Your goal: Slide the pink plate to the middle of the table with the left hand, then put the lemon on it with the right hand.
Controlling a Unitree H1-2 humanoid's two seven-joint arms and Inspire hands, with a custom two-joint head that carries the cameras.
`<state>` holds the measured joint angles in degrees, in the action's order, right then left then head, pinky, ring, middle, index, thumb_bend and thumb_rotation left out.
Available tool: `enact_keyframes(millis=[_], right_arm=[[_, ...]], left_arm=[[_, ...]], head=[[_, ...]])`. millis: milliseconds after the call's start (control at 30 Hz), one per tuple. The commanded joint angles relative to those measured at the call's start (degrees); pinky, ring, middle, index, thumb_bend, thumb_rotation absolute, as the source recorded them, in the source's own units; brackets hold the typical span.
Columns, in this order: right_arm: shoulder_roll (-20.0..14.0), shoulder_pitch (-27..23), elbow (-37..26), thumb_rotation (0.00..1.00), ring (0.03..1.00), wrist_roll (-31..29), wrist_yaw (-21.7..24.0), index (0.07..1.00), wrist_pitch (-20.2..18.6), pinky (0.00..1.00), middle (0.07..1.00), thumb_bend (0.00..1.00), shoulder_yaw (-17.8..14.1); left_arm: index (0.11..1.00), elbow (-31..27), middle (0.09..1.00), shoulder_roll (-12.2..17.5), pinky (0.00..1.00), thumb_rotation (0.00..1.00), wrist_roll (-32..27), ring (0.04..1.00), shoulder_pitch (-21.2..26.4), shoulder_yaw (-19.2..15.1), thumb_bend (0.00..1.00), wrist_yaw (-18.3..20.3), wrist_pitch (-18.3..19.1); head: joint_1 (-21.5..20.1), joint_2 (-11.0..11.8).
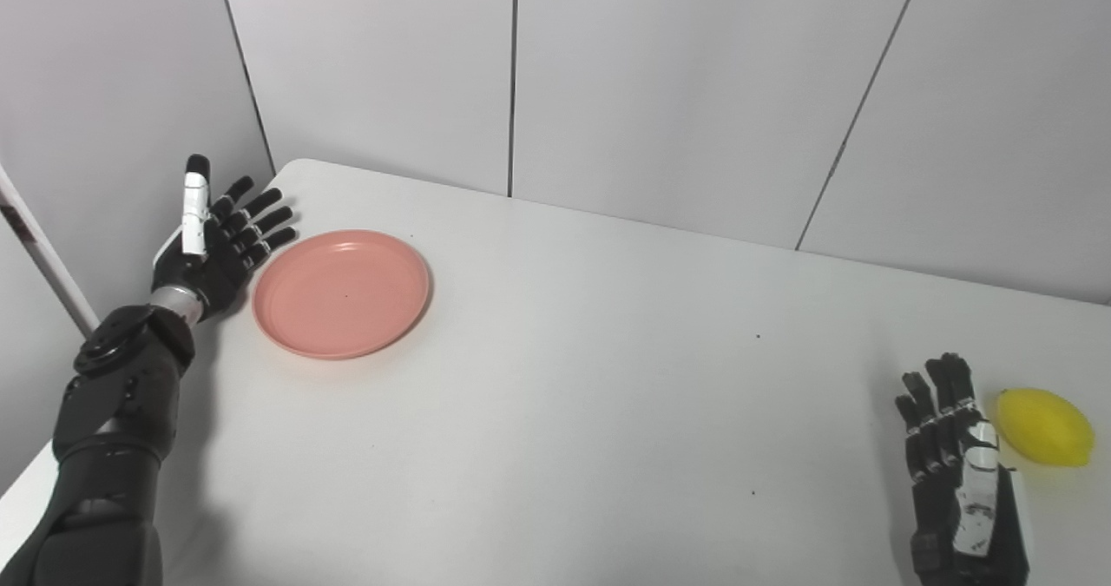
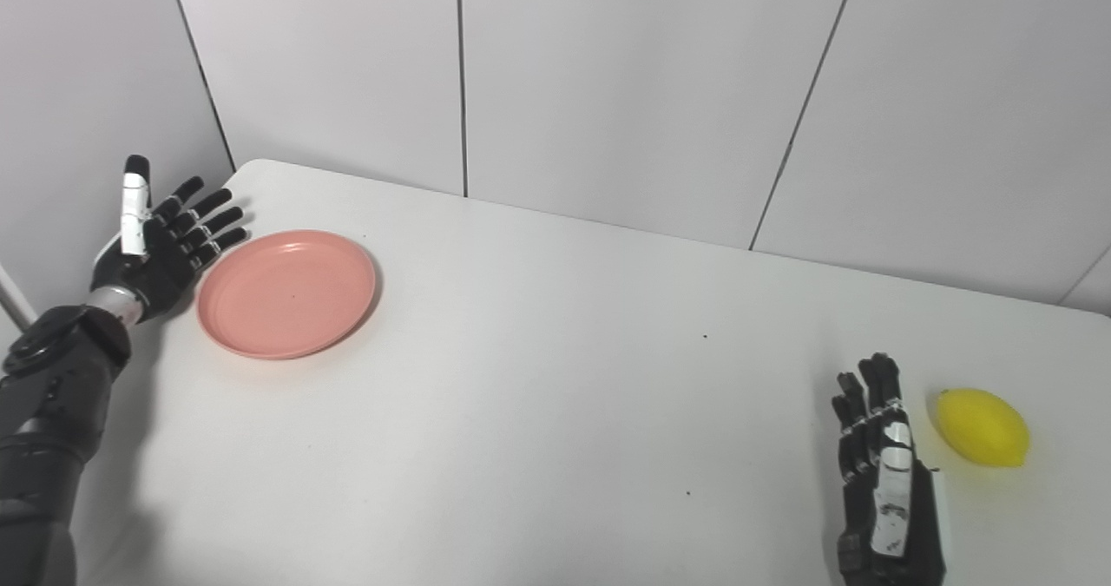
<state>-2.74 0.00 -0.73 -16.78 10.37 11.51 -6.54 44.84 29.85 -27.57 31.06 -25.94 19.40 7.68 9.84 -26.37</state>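
Surface: white table [image 1: 555,378], grey wall panels behind.
Plate [image 1: 341,293]: far left, not yet centred.
Left hand [image 1: 217,243]: fingers spread wide, beside plate, empty.
Right hand [image 1: 955,473]: fingers loosely extended, empty.
Lemon [image 1: 1043,426]: on table, just right of right hand.
Progress: both steps remain.

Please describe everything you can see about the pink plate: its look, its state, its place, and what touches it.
The pink plate is round, shallow and salmon pink, with a low raised rim and a matte, plastic-like surface. It is empty and lies flat, right side up, on the white table, near the far left corner. The open left hand is just beside its left edge; whether they touch cannot be told. The lemon lies far away on the right.
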Motion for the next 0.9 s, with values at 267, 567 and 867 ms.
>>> enact_keyframes(millis=[267, 567, 867], right_arm=[[1.16, 2.97, 3.46, 0.91, 0.951, -0.69, 0.3, 0.95, 0.81, 0.97, 0.969, 0.6, 0.53], [0.92, 2.98, 3.43, 0.92, 0.958, -0.6, 0.53, 0.958, 0.84, 0.98, 0.974, 0.58, 0.67], [0.92, 3.02, 3.08, 0.92, 0.956, -0.02, 0.11, 0.962, 0.45, 0.98, 0.976, 0.6, 0.82]], left_arm=[[0.923, 1.77, 0.854, 2.05, 0.83, 0.91, -0.44, 0.833, 2.93, 0.39, 0.89, 3.34, -3.78], [0.886, 7.27, 0.835, 1.49, 0.83, 0.95, 1.1, 0.823, 3.34, 2.14, 0.87, 4.57, -7.73], [0.928, 10.37, 0.863, 0.48, 0.81, 0.93, 0.62, 0.82, 3.8, 3.57, 0.91, 6.43, -9.47]], head=[[-0.01, -0.2], [-0.07, -0.64], [-0.18, -0.87]])
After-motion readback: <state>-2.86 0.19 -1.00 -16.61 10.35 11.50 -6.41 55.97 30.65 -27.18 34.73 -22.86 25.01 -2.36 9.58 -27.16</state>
